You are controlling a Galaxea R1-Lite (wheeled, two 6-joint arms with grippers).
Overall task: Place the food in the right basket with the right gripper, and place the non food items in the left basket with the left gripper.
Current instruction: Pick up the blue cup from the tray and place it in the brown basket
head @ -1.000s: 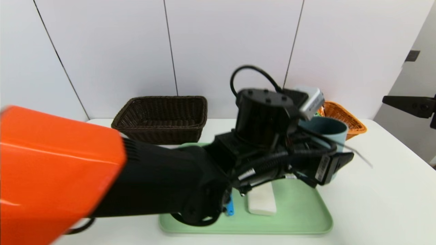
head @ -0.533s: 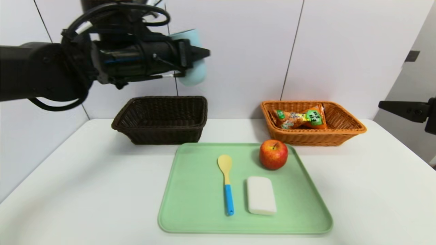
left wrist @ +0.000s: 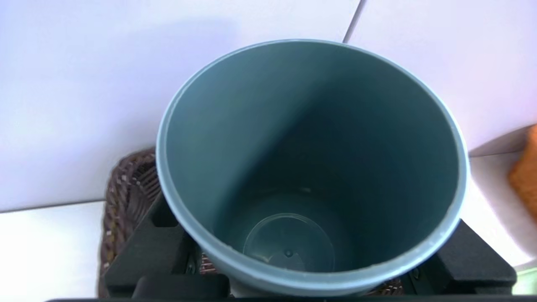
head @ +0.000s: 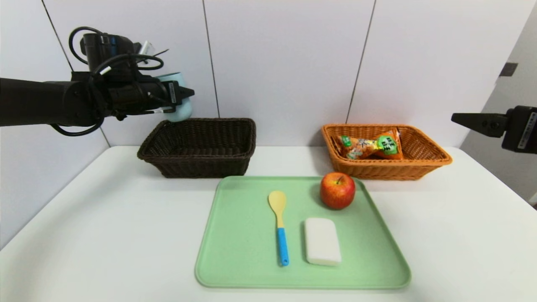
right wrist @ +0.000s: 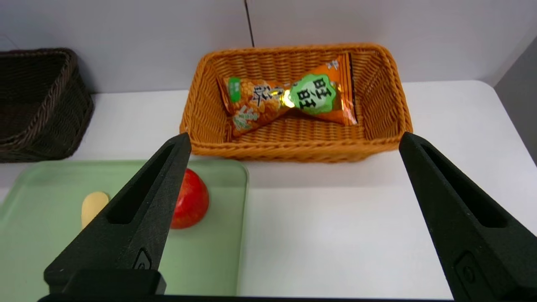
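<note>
Above the dark basket (head: 199, 144), the left gripper (head: 178, 94) clamps the blue cup (head: 181, 107) for release; the right gripper (right wrist: 293, 218) waits, fingers apart.

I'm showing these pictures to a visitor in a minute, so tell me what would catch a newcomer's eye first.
First the left gripper, raised over the dark basket at the back left, shut on a pale blue cup. Next the green tray at the front, with a red apple, a spoon and a white block on it. Then the orange basket at the back right, holding snack packets, with the open right gripper hanging before it.
</note>
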